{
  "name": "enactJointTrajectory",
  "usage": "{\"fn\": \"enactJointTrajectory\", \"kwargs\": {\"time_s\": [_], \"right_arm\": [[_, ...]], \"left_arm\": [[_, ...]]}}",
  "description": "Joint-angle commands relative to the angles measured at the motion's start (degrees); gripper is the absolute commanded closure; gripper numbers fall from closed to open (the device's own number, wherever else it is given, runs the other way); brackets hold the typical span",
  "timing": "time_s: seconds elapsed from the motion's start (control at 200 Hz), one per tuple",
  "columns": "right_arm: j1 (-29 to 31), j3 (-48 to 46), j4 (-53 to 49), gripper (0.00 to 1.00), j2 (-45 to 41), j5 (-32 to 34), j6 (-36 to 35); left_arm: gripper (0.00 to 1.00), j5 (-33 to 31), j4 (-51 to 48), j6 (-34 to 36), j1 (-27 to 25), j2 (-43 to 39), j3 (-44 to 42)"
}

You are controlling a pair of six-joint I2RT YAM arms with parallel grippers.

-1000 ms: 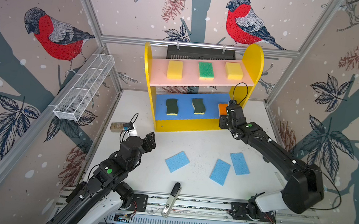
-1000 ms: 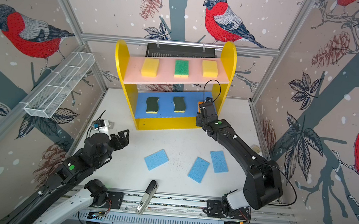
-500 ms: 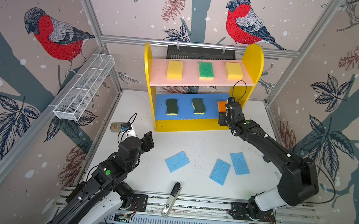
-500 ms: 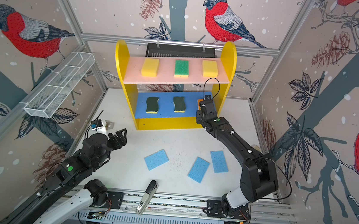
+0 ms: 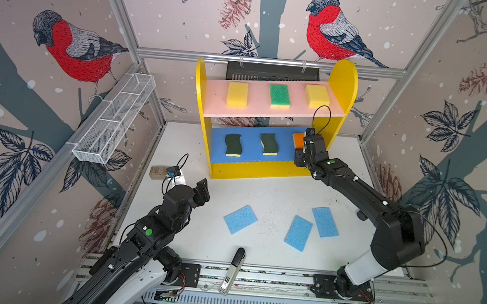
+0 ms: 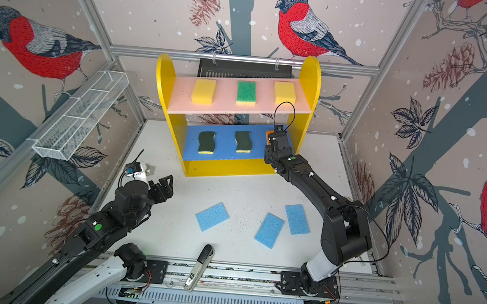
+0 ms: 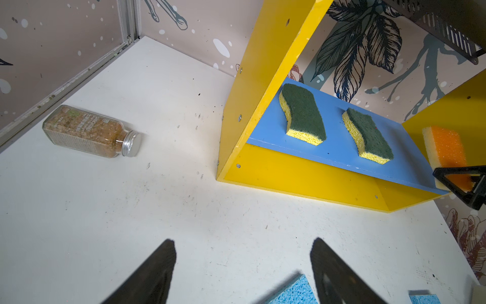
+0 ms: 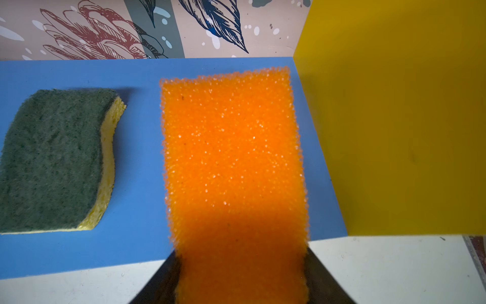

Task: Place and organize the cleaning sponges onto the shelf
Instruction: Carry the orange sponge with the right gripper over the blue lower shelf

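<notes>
Right hand (image 8: 240, 251) has advanced, orange-topped sponge (image 8: 231, 147) jutting forward from its grip

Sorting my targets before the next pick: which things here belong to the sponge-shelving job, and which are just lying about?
Job: shelf; orange-topped sponge in right claw; three blue sponges; shelved yellow sponges, green-topped sponge, dark green sponges.
Lying about: bottle; wire basket; black-and-white tool.

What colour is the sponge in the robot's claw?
The sponge is bright orange on top; it shows best in the right wrist view.
</notes>
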Motion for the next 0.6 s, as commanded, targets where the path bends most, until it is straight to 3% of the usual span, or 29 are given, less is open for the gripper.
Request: {"fn": "enactJointTrajectory", "kwargs": {"time_s": [0.0, 0.59], "right_arm": [[-0.05, 1.00, 2.04, 0.39, 0.85, 1.18, -0.66], [-0.38, 5.06, 1.51, 0.39, 6.60, 2.74, -1.54]], "left_arm": [[0.19, -0.54, 2.70, 0.53, 0.08, -0.13, -0.51], [0.19, -2.33, 4.22, 1.89, 0.06, 2.01, -0.85]]}}
